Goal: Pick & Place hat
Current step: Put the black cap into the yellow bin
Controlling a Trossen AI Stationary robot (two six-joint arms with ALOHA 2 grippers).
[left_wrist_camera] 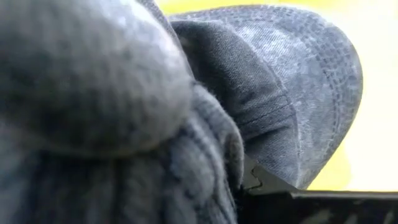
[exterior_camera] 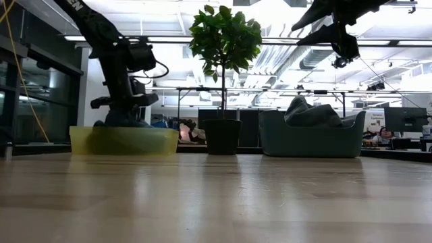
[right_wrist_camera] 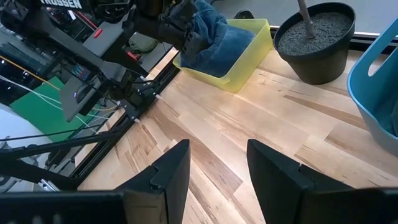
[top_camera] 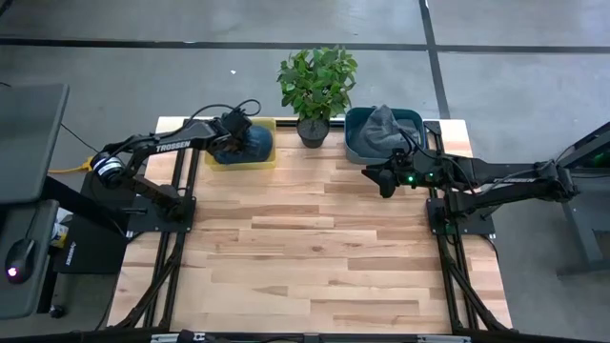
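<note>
Left gripper (top_camera: 232, 136) down inside yellow bin (top_camera: 270, 158) at 11 o'clock on the bench (top_camera: 315, 257), buried among hats (top_camera: 253, 141); left wrist view filled with grey knit and a denim-look cap (left_wrist_camera: 292, 93), one finger edge just visible beneath the fabric. Finger state not readable from any view: cannot tell whether fabric is pinched. Right gripper (right_wrist_camera: 217, 168) hovering apart-fingered, nothing held, near 1 o'clock just in front of blue bin (top_camera: 355, 148), which holds a grey hat (top_camera: 383, 129). Potted plant (top_camera: 316, 81) at 12 o'clock between the two bins. Risks, as judged: several hats piled together, so a lift may drag two at once, or catch only a loose fold and shed the hat partway. Soft knit may snag on the bin wall and tip or slide the light bin. If transfer runs toward the blue bin, path crosses the plant; low carry could brush leaves or pot. Right arm parked close to blue bin, so possible clash on approach.
</note>
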